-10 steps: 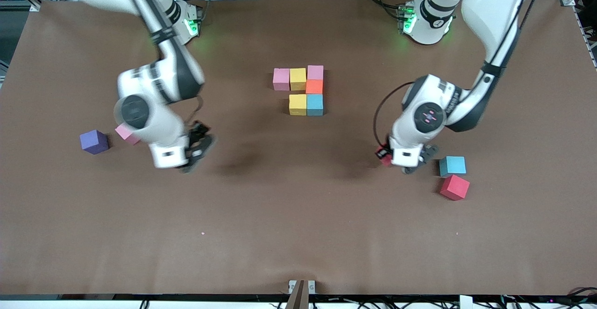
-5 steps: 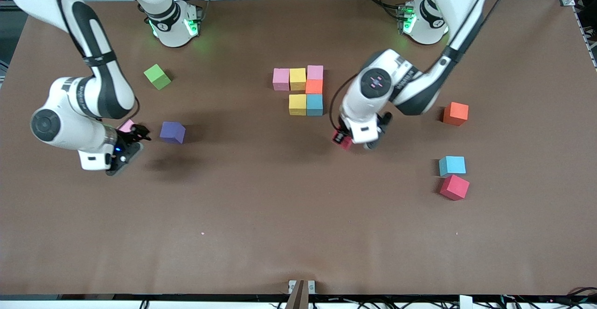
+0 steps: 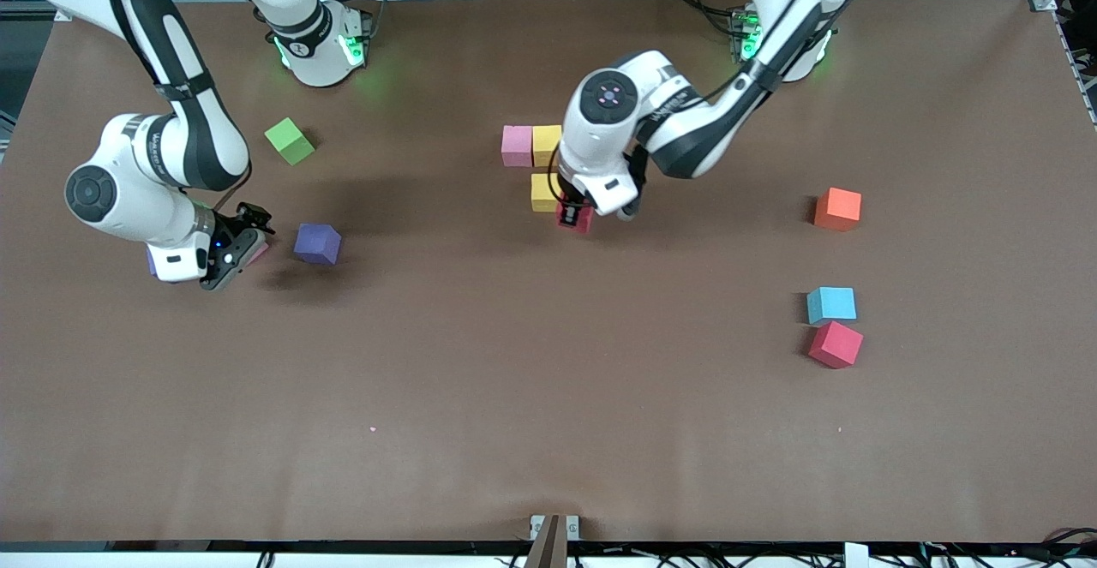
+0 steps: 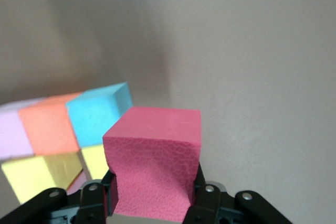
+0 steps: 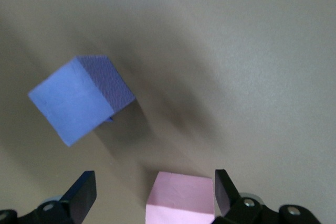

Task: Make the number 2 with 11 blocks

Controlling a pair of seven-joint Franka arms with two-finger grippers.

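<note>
My left gripper is shut on a red block and hovers over the table at the edge of the started number 2. Of that cluster a pink block and two yellow blocks show; the arm hides the rest. The left wrist view shows the held red block with the light blue block, orange block and a yellow block just past it. My right gripper is open well above a pink block, which is not between its fingers. A purple block lies beside it.
A green cube sits toward the right arm's base. Toward the left arm's end lie a loose orange block, a light blue block and a red block. A purple sliver shows under the right wrist.
My left arm has carried the red block from its end of the table to the cluster. My right arm has swung out to the pink block and lowered part way above it.
</note>
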